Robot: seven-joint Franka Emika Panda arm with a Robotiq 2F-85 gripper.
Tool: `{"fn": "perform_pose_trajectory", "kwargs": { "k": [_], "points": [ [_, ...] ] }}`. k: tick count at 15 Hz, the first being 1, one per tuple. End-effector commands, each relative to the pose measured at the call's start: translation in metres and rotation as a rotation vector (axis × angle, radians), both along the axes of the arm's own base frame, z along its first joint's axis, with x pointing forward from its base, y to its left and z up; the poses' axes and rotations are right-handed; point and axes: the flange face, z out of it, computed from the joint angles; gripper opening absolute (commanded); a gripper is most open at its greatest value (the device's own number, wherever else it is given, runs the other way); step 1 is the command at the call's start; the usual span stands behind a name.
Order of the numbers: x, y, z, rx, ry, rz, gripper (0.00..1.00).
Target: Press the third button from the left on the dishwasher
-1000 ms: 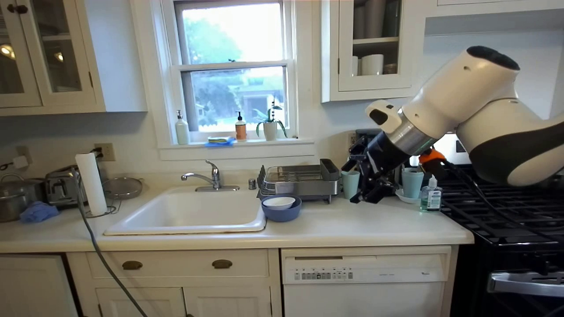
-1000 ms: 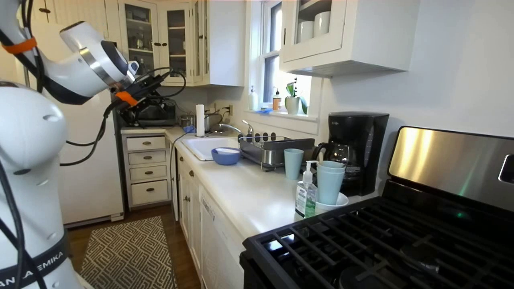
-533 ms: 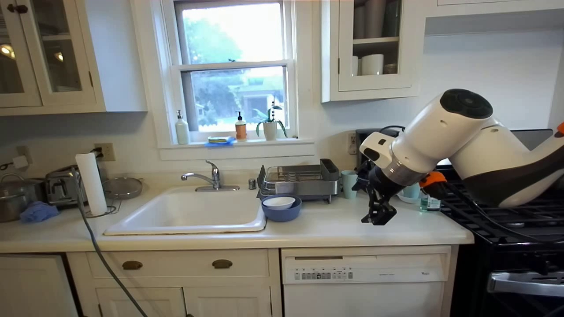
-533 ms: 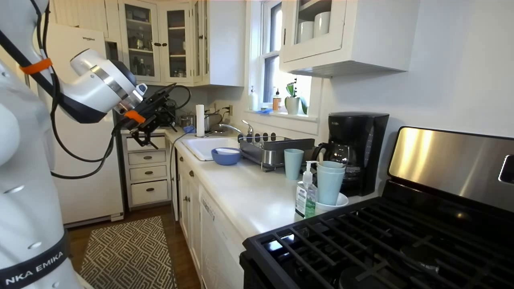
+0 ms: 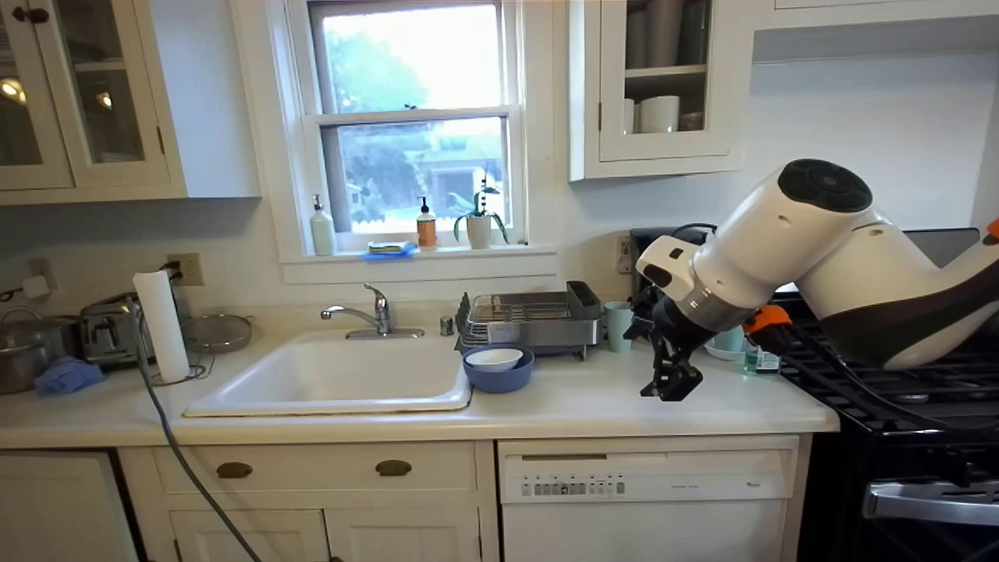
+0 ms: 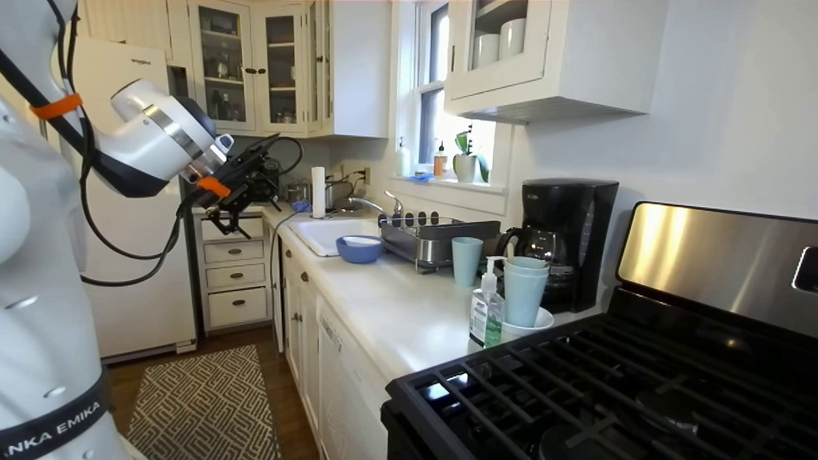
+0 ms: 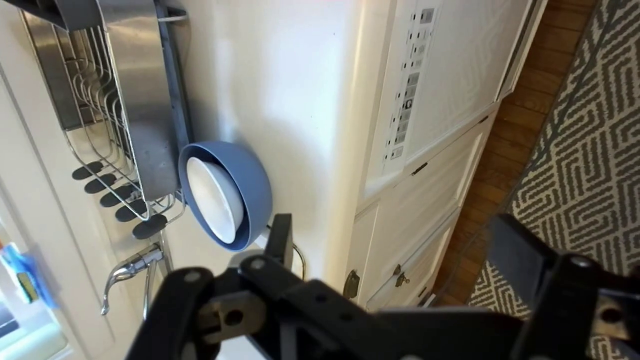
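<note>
The dishwasher (image 5: 644, 531) is white and sits under the counter, its door closed. Its row of small grey buttons (image 5: 574, 489) is on the left half of the top strip. In the wrist view the button row (image 7: 407, 100) runs upright above the gripper, and nothing covers it. The dishwasher front (image 6: 348, 383) shows at a steep slant in an exterior view. My gripper (image 7: 397, 245) is open and empty, its fingers wide apart. In an exterior view the gripper (image 5: 671, 386) is higher than the strip and to the right of the buttons, apart from everything.
The counter edge (image 5: 655, 425) overhangs the dishwasher. A blue bowl (image 5: 499, 380) with a white bowl inside stands by the sink (image 5: 328, 402). A dish rack (image 5: 538, 336), cups (image 6: 525, 294) and sanitizer (image 6: 486, 313) stand on the counter. The stove (image 6: 575, 396) adjoins the counter.
From one second to half a second ago the arm lowered, and the gripper came down in both exterior views and tilted further downward. Since then it has hardly moved. The dishwasher is unchanged.
</note>
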Motion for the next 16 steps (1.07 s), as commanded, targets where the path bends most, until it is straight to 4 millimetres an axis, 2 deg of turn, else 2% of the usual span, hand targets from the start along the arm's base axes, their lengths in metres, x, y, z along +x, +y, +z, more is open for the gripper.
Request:
{"fn": "perform_pose_trajectory", "kwargs": {
  "k": [1, 6, 7, 8, 9, 12, 16],
  "points": [
    [-0.003, 0.015, -0.019, -0.031, 0.044, 0.024, 1.00],
    [-0.014, 0.049, -0.055, -0.072, 0.092, 0.095, 1.00],
    [-0.014, 0.055, -0.061, -0.088, 0.077, 0.102, 0.75],
    [-0.012, 0.062, -0.067, -0.098, 0.072, 0.109, 0.74],
    [-0.010, 0.070, -0.076, -0.116, 0.067, 0.123, 0.68],
    [0.004, 0.089, -0.103, -0.145, 0.081, 0.169, 0.44],
    [0.035, 0.100, -0.148, -0.160, 0.085, 0.190, 0.17]
  ]
}}
